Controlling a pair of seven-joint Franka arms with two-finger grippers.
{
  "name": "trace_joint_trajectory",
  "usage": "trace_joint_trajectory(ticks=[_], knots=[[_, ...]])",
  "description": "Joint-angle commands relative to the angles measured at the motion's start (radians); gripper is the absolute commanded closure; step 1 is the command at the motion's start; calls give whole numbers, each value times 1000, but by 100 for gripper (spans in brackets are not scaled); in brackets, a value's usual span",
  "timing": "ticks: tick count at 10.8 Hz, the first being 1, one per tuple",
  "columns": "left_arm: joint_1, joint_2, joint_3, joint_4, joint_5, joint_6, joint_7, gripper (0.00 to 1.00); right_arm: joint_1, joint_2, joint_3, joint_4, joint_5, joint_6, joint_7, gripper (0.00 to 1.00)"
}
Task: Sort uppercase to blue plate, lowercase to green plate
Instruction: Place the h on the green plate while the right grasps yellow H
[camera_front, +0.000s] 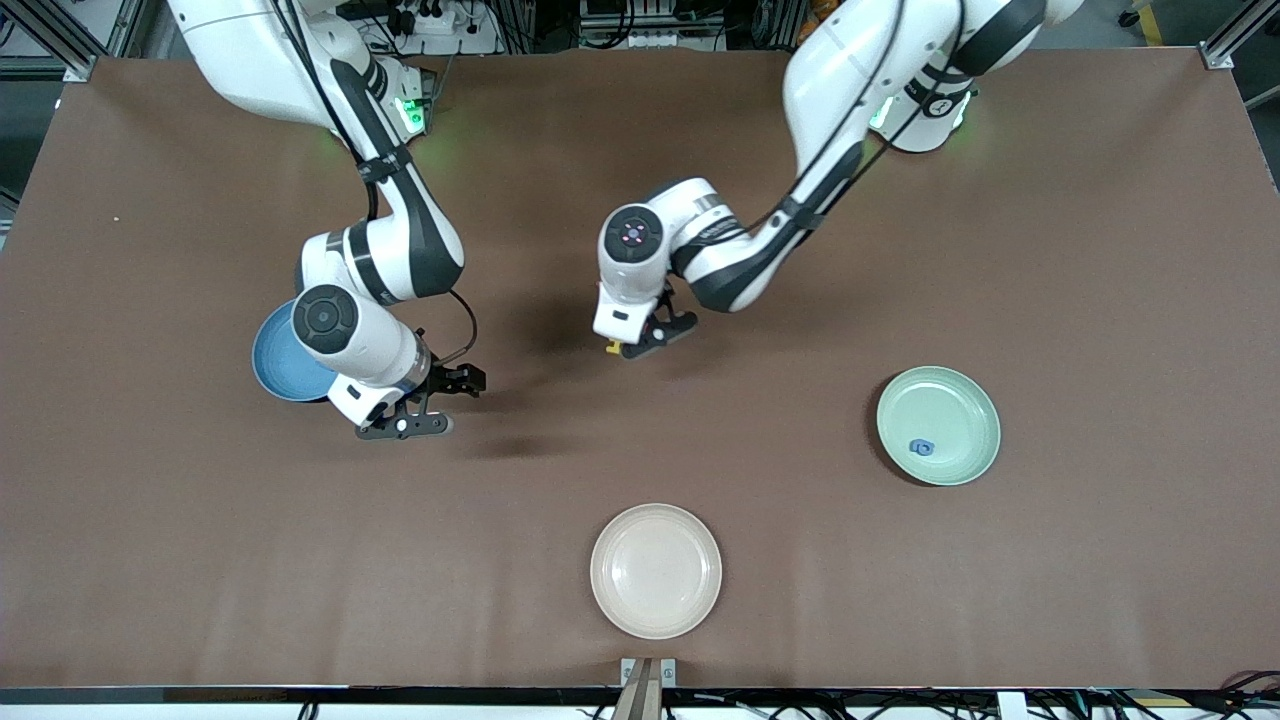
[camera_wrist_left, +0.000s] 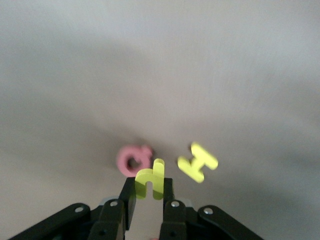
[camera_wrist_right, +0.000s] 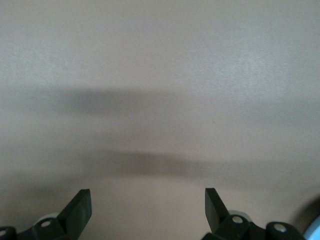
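My left gripper (camera_front: 628, 347) hangs over the middle of the table, shut on a yellow lowercase letter (camera_wrist_left: 150, 183), which also shows in the front view (camera_front: 612, 348). In the left wrist view a red letter (camera_wrist_left: 131, 160) and a yellow H (camera_wrist_left: 198, 162) lie on the table beneath it; the arm hides them in the front view. My right gripper (camera_front: 452, 402) is open and empty over bare table (camera_wrist_right: 147, 200) beside the blue plate (camera_front: 275, 362), which that arm partly covers. The green plate (camera_front: 950, 400) holds a blue lowercase letter (camera_front: 921, 447). The other letters are out of view.
A cream plate (camera_front: 655, 570) sits near the table's front edge, nearer to the front camera than both grippers. The brown table (camera_front: 1100, 250) stretches toward the left arm's end past the green plate.
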Motion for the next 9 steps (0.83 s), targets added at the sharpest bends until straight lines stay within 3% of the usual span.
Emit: trace_joint_trajectory(ticks=[1,3,6,7,9], knots=[[188,-153,-80,-74,-6,-83,237,100,33,-3,34,-21,4,68,120,0],[365,-190,-130,-91,-3,-170,467,100,92,9,47,-21,-4,101,259,0],[600,-212,-132,-130,10,-240,864,100,224,52,45,-18,-10,179,454,0],[672,-204,-122,-142,10,-237,1031,100,270,75,45,-16,-36,214,534,0],[712,-193,-28,-191,12,-176,1201,100,347,145,45,28,-163,231,754,0]])
